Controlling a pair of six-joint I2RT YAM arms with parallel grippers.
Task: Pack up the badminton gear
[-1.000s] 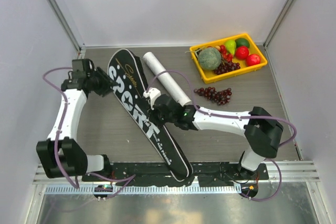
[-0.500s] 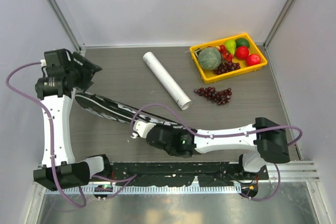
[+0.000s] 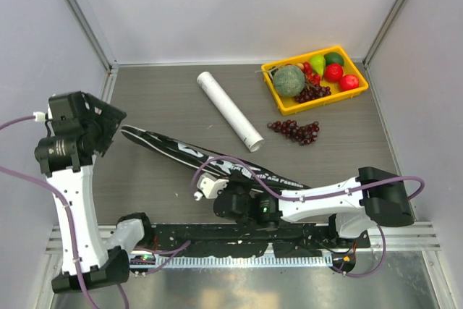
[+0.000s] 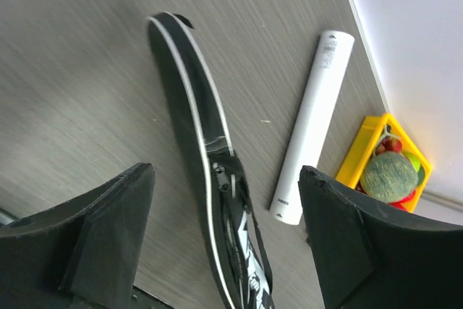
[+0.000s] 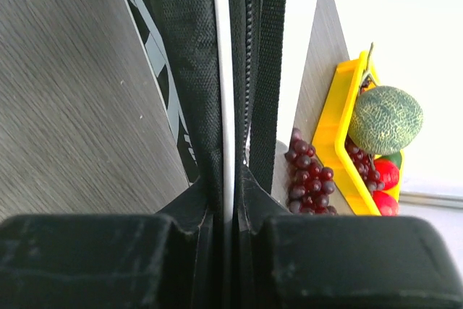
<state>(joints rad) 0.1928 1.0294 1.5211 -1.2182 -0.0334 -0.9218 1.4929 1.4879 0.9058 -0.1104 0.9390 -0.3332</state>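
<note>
One desk [image 3: 145,179] carries everything under inspection. The largest item is the black racket bag [image 3: 166,147]. It stands on its edge, with its long axis running from the far left, beside your left hand [image 3: 108,124], to the near right. The white tube [image 3: 230,108] lies flat beyond the bag and apart from it.

Your right hand [image 5: 233,215] is pinched narrow on the bag's zip edge. Your left hand stands wide and empty, raised above the bag's rounded head end.

Judgement: the tube lies closer to the right hand, but that hand is occupied. The free left hand would have to reach rightward across the bag.

The overhead view gives the whole layout. Only the right wrist view proves the pinch, and the left wrist view shows the bag below, untouched. No rackets or shuttlecocks are visible.
</note>
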